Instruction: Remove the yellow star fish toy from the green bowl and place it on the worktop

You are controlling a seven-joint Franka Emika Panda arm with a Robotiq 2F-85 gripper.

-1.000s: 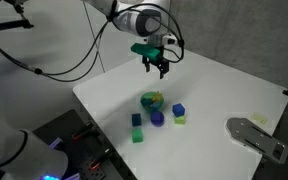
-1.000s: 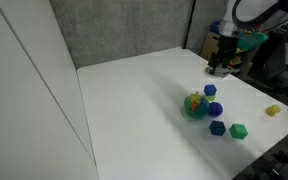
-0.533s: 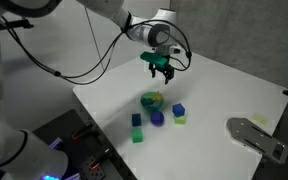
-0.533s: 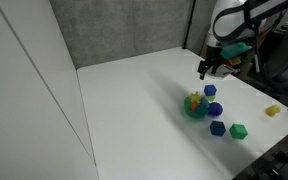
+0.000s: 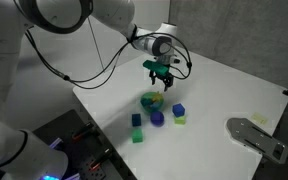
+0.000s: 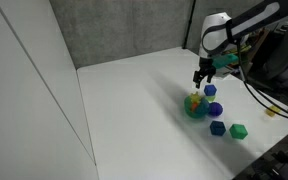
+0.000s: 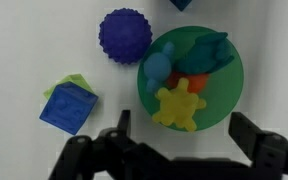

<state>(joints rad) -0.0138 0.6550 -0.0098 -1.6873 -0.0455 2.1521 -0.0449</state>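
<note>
- The yellow star fish toy [image 7: 181, 105] lies flat inside the green bowl [image 7: 227, 90], at the side of the bowl nearest the gripper in the wrist view.
- More little toys are in the bowl with it: a blue one [image 7: 159, 68], an orange one [image 7: 195, 83] and a blue-green one [image 7: 210, 52]. The star lies right against the blue and orange ones.
- The bowl stands on the white worktop [image 5: 219, 85].
- The gripper [image 5: 161, 75] hangs in the air above the bowl and touches no toy.
- Its two fingers [image 7: 124, 125] are spread wide, wider than the star.
- A bumpy blue ball [image 7: 125, 36] lies just beside the bowl.
- A blue cube [image 7: 66, 110] lies near the ball, on top of a yellow-green block [image 7: 76, 82].
- In an exterior view, a green cube [image 6: 238, 130] lies farther from the bowl.
</note>
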